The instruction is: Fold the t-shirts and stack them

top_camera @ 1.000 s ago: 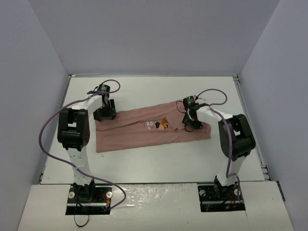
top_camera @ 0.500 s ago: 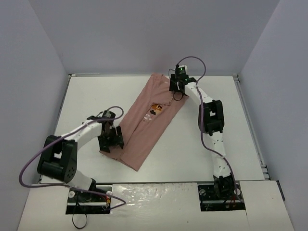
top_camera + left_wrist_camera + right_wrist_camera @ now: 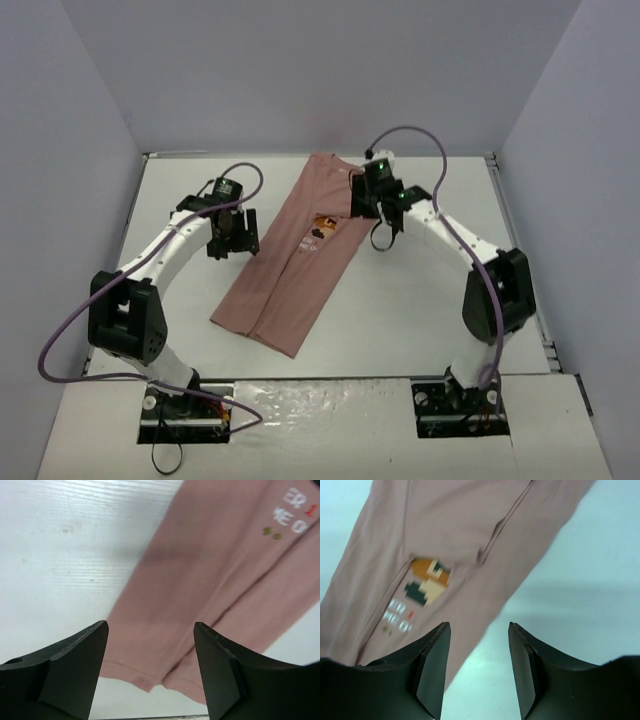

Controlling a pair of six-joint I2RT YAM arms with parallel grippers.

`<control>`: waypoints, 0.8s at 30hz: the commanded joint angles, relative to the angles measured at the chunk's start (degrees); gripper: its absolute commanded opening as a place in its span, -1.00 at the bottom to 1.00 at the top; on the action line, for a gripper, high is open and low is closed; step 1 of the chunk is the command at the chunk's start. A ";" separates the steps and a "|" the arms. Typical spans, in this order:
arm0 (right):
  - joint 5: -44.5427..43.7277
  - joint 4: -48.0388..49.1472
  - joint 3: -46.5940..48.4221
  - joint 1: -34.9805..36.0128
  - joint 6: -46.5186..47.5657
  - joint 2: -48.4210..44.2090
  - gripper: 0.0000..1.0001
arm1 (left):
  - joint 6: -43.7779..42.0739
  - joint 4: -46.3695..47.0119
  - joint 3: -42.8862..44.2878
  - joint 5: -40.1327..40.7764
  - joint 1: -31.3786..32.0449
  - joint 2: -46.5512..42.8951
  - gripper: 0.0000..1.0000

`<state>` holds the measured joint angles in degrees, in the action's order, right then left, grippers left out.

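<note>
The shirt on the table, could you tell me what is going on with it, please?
Two robot arms are folding a pink t-shirt. It lies on the table as a long narrow strip, set diagonally, with its sides apparently folded in and the print facing up. The left claw hangs open over the strip's left edge, and the right claw hangs open by the print near the far end. Neither holds the cloth, and the strip is not yet folded along its length.
</note>
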<state>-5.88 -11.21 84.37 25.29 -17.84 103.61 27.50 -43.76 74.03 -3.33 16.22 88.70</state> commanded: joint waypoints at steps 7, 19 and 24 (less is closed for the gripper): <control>-5.98 4.74 -17.43 16.00 -17.16 -3.49 -0.07 | -3.39 1.79 -1.53 1.58 -0.75 11.71 0.33; -9.06 5.40 -22.00 22.35 -18.55 2.56 -0.07 | 1.52 6.76 -11.72 -2.21 -0.21 12.37 0.32; -11.25 5.17 -29.63 20.68 -18.20 -2.18 -0.08 | 8.30 11.10 -16.88 -4.84 3.82 11.51 0.32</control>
<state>-12.62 -2.71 61.23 48.13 -34.97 105.01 28.72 -35.77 62.22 -3.71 16.68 99.83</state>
